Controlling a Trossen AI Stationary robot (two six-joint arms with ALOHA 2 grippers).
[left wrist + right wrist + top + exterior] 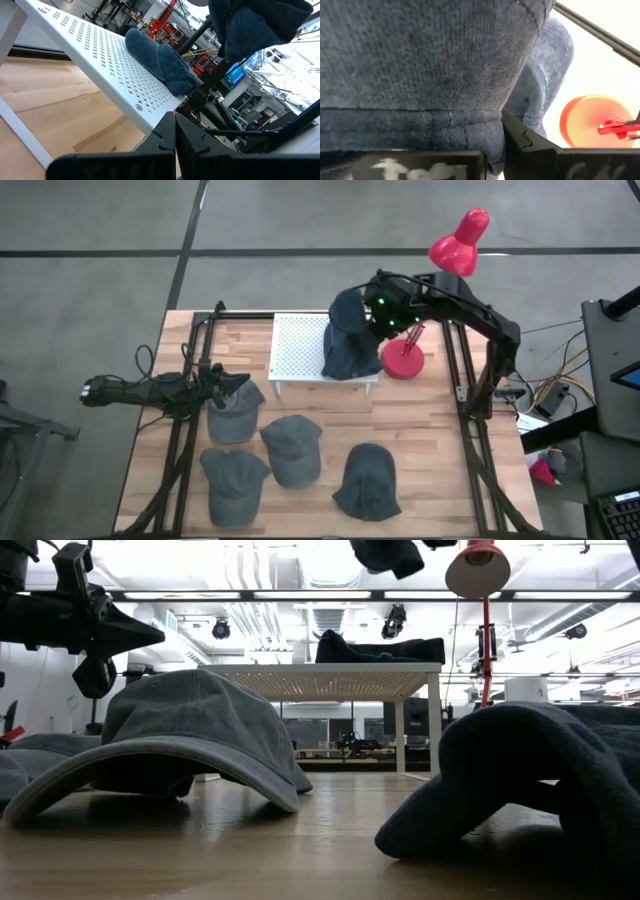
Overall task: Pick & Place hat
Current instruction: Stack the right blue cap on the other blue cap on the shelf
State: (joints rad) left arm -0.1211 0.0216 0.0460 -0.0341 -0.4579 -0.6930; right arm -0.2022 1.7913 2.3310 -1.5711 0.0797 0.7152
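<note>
Several dark grey caps are in play. One cap (352, 356) (380, 648) (160, 60) lies on the right end of a white perforated stand (300, 345). My right gripper (372, 308) hangs above that end, shut on another grey cap (346, 312) (390, 555) (255, 25) (420, 55). The remaining caps (291, 448) (190, 730) rest on the wooden table in front of the stand. My left gripper (238, 381) (175, 142) waits shut at the table's left, just above the cap (235, 412) there. My right gripper pinches the grey cap between its two fingers (525, 142) at a stitched, hemmed edge (465, 120) of the crown. The cap is lifted clear and hangs in the air above the cap on the stand; its cloth hides the rest of the contact.
A red desk lamp stands right of the stand, with its round base (403, 361) on the table and its shade (459, 242) beyond the far edge. Black frame rails (190, 395) (465, 370) run along both sides. Bare wood (440, 460) shows at the near right.
</note>
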